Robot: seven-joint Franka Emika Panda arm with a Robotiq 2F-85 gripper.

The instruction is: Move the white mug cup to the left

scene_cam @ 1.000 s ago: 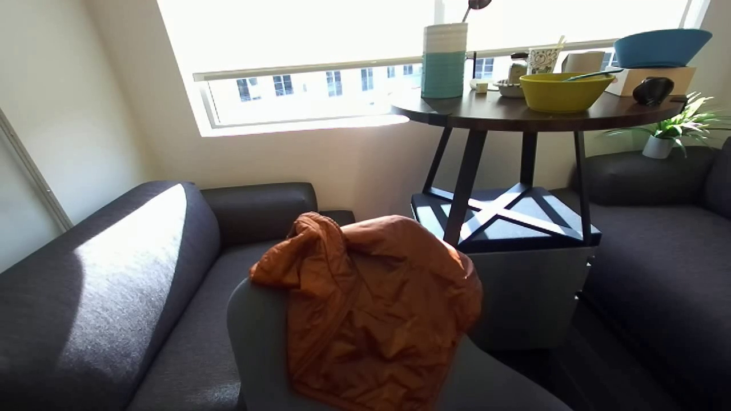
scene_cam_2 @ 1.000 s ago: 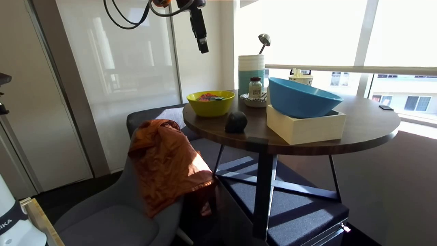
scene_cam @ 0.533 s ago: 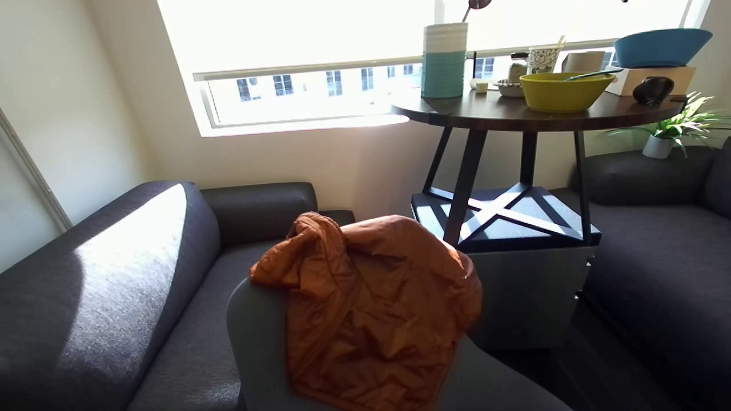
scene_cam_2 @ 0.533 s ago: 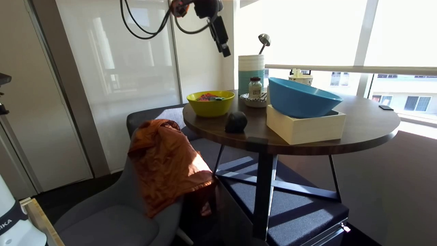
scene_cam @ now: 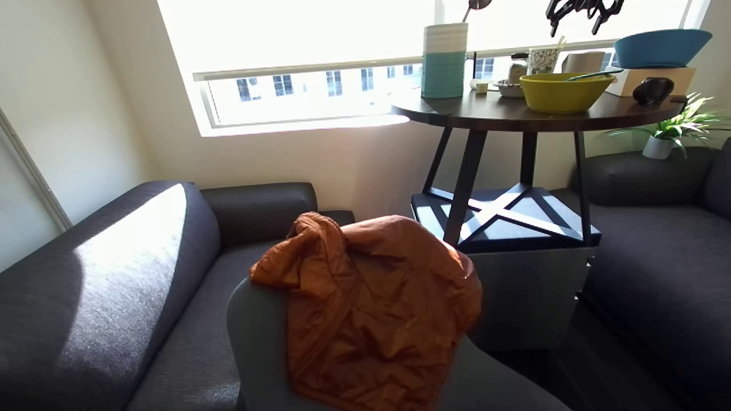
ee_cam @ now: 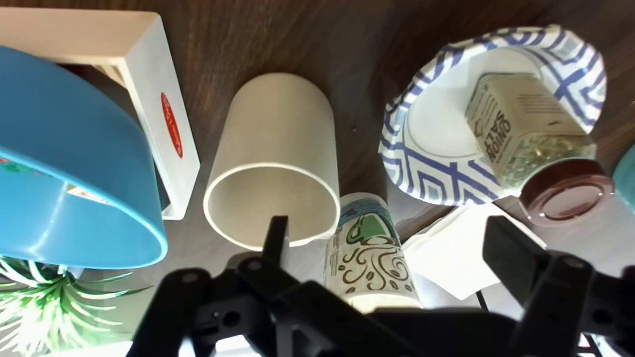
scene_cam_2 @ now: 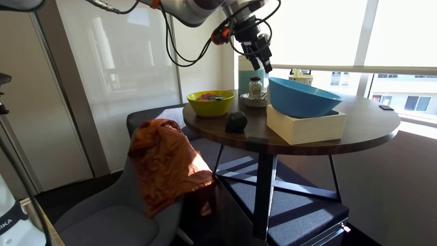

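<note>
The white mug cup (ee_cam: 280, 126) is a plain pale cylinder standing upright on the dark round table, its opening visible in the wrist view. In an exterior view it shows in shade (scene_cam: 582, 61) between the patterned paper cup and the blue bowl. In an exterior view it is mostly hidden behind the blue bowl. My gripper (ee_cam: 391, 248) is open and empty, fingers spread wide. It hangs above the table objects in both exterior views (scene_cam: 575, 31) (scene_cam_2: 262, 67), higher than the mug and apart from it. In the wrist view one finger overlaps the mug's rim.
The blue bowl (scene_cam_2: 300, 99) sits tilted on a wooden box (scene_cam_2: 307, 130) beside the mug. A patterned paper cup (ee_cam: 372, 253) and a paper bowl (ee_cam: 441, 134) with a spice jar (ee_cam: 531, 129) flank its other side. A yellow bowl (scene_cam: 565, 94) and teal cylinder (scene_cam: 443, 74) stand nearby.
My arm has moved toward the window and down over the table. The gripper has come into sight above the mug in an exterior view. The table objects have not moved.
</note>
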